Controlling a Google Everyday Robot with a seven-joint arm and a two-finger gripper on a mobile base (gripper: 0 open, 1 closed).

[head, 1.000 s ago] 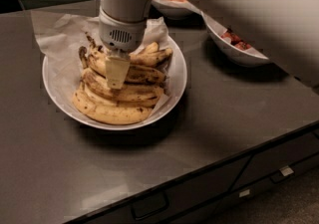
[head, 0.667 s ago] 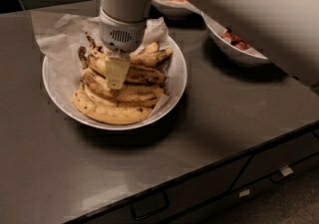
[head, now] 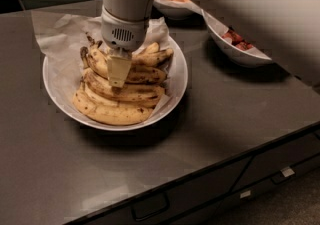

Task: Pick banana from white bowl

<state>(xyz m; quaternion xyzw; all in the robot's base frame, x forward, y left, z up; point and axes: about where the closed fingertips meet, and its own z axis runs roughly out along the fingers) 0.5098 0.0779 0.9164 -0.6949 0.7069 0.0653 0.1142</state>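
Note:
The white bowl (head: 178, 89) stands at the left middle of the dark counter, lined with crumpled white paper (head: 56, 34). It holds several ripe, brown-spotted bananas (head: 120, 106) piled across it. My gripper (head: 117, 82) hangs straight down from the pale arm (head: 125, 9) over the middle of the bowl. Its cream tip rests at the top bananas of the pile, and the wrist hides the bananas behind it.
A smaller white bowl with red berries (head: 241, 51) stands to the right, partly under my arm. Another small bowl with orange fruits (head: 172, 0) is behind. The counter's front edge runs diagonally at lower right, with drawers (head: 150, 205) below.

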